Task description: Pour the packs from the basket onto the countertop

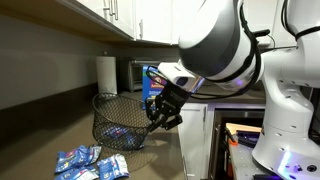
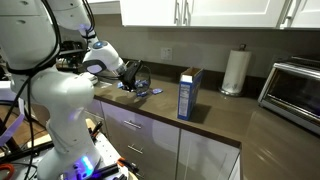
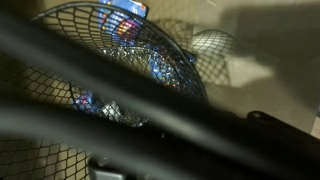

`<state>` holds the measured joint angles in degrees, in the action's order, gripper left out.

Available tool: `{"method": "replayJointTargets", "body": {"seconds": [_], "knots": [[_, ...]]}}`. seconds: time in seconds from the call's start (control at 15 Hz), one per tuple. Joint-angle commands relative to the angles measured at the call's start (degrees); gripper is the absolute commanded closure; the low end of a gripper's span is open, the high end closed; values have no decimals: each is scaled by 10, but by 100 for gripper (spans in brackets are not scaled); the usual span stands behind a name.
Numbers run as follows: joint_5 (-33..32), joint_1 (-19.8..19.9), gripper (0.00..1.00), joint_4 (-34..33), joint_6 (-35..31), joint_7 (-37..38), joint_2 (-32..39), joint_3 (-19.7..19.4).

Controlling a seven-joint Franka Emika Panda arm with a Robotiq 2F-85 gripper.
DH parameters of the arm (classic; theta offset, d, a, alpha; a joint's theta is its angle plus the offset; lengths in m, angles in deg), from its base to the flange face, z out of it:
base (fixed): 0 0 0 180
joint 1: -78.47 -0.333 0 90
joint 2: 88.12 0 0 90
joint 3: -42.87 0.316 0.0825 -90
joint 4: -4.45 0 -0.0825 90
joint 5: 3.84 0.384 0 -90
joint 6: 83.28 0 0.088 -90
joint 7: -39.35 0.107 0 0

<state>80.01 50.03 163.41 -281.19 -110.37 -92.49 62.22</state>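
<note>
The black wire-mesh basket (image 1: 118,120) stands on the dark countertop (image 1: 60,125), and my gripper (image 1: 160,116) is shut on its rim on the side nearest the arm. Several shiny blue packs (image 1: 92,163) lie loose on the countertop in front of the basket. In an exterior view the basket (image 2: 135,74) sits at the gripper (image 2: 127,70), with packs (image 2: 147,90) beside it. The wrist view is filled by the basket's mesh (image 3: 110,60). Blue glints (image 3: 124,22) show through the mesh. Some packs are still inside.
A tall blue box (image 2: 188,93) stands on the counter, seen behind the basket in an exterior view (image 1: 151,84). A paper towel roll (image 2: 235,71) and a toaster oven (image 2: 295,88) stand farther along. White cabinets hang above. The counter's front edge (image 2: 200,128) is close.
</note>
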Motion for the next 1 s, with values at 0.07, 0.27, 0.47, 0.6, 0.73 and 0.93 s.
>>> {"method": "replayJointTargets", "body": {"seconds": [0.07, 0.27, 0.47, 0.6, 0.73, 0.93], "knots": [[-99, 100, 97, 6, 1, 6, 23, 73], [-75, 73, 94, 2, 1, 6, 21, 50], [-75, 71, 97, 2, 1, 6, 21, 50], [-96, 89, 97, 2, 1, 6, 18, 50], [-114, 100, 97, 2, 1, 6, 7, 55], [-119, 124, 97, 5, 1, 6, -25, 86]]}}
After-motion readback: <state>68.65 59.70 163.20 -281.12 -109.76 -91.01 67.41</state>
